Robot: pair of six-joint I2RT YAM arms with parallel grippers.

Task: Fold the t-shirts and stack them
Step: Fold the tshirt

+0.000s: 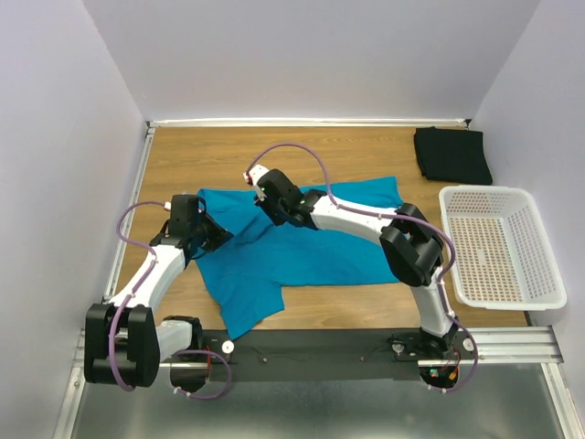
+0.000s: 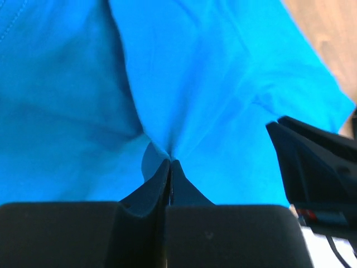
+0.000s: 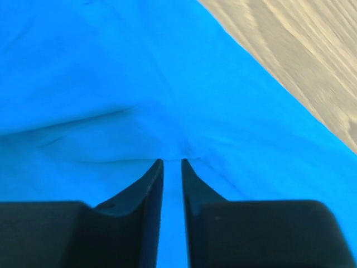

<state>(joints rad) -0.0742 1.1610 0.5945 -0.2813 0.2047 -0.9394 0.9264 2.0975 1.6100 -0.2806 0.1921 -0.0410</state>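
The teal-blue t-shirt (image 1: 311, 251) lies partly folded and rumpled across the middle of the wooden table. The black t-shirt (image 1: 451, 154) lies folded at the back right. My left gripper (image 1: 218, 235) is a little above the teal shirt's left part. In the left wrist view the left gripper (image 2: 170, 162) is shut, with a pinch of the teal cloth (image 2: 223, 84) gathered at its tips. My right gripper (image 1: 271, 212) is at the shirt's upper middle. In the right wrist view the right gripper (image 3: 172, 162) stands slightly open over the teal cloth (image 3: 111, 72), which shows through the narrow gap.
A white perforated basket (image 1: 498, 190) stands at the right edge of the table. Part of the right arm (image 2: 318, 178) is close to my left gripper. Bare wood (image 3: 307, 56) shows beyond the shirt's edge. Walls close in the table at back and both sides.
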